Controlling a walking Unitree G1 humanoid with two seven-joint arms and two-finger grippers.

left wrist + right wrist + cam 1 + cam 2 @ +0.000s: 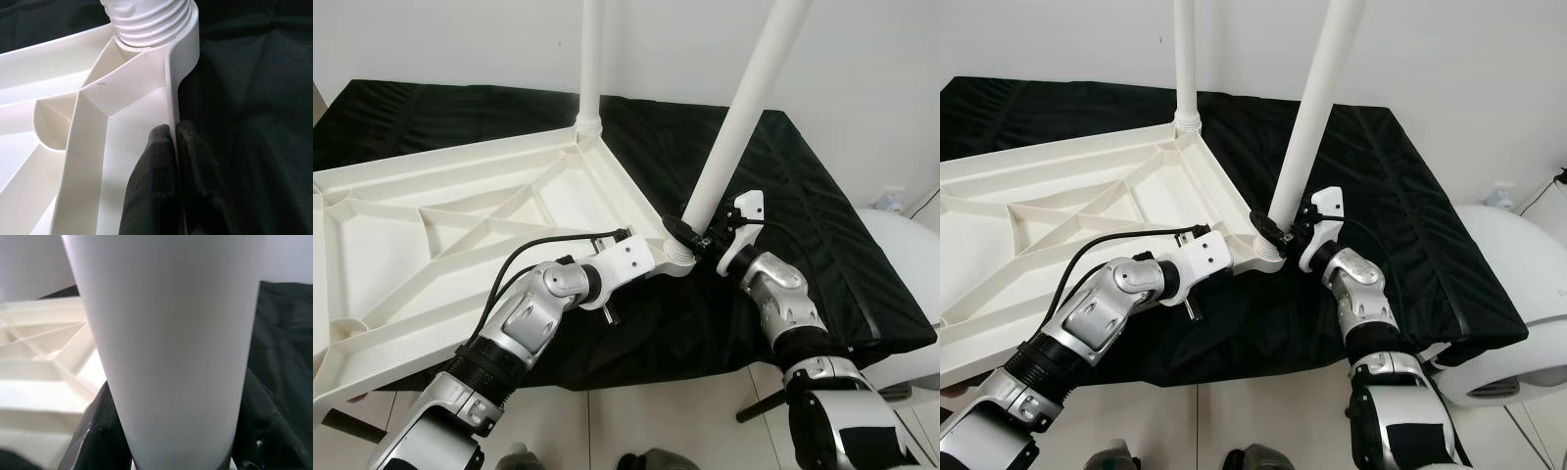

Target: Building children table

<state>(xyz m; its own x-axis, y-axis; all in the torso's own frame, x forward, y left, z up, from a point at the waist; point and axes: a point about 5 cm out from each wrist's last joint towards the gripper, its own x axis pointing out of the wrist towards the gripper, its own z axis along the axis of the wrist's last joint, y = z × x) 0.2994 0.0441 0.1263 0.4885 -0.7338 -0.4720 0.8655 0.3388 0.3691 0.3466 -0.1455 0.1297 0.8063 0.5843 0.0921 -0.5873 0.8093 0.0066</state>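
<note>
The white plastic tabletop (pixel 431 235) lies upside down on a black, creased cloth (pixel 803 225) that covers the work surface. Its underside is smooth and glossy, crossed by moulded ribs forming triangular cells, with a raised rim along the edge.

Two white legs are at its corners. The far leg (pixel 591 59), a smooth round tube, stands upright in the far corner socket, at about 12 o'clock in the head view. The near leg (pixel 744 108) is a smooth tapering tube, tilted toward 1 o'clock, its lower end at the near corner socket (pixel 677 257). In the left wrist view that socket's collar shows ridged, threaded rings.

Left gripper (pixel 173 147): its black, matte fingers are pressed together on the thin upright rim of the tabletop, one finger inside the rim, one outside over the cloth, just short of the near corner socket.

Right gripper (pixel 690 233): clamped around the base of the near leg, just above the socket. In the right wrist view the black fingers (pixel 95 431) show on both sides of the leg, touching it.

At 3 o'clock, beside the cloth, a rounded white object (pixel 1508 294) with a smooth shell; I cannot tell what it is.
</note>
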